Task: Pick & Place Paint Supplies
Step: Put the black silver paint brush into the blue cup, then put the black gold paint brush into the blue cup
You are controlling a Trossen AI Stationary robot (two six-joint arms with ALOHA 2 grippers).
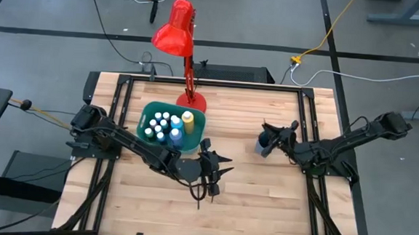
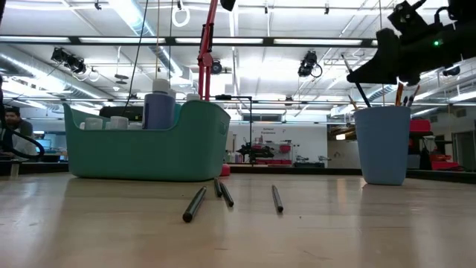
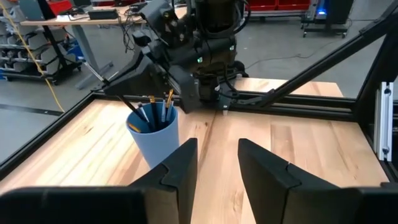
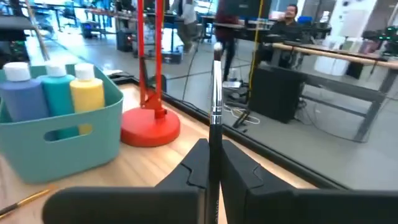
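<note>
Nearest you, four thin dark-handled brushes (image 2: 195,203) lie loose on the pale wooden table (image 1: 263,201), just under the left gripper (image 1: 209,177), whose fingers stand parted and empty. Beyond them, the teal plastic bin (image 1: 148,117) hides most of its white-capped paint bottles (image 1: 167,126). Right, the right gripper (image 4: 213,167) pinches a silver-ferruled brush (image 4: 216,93) above the small blue cup (image 2: 382,145); its tip is in frame.
</note>
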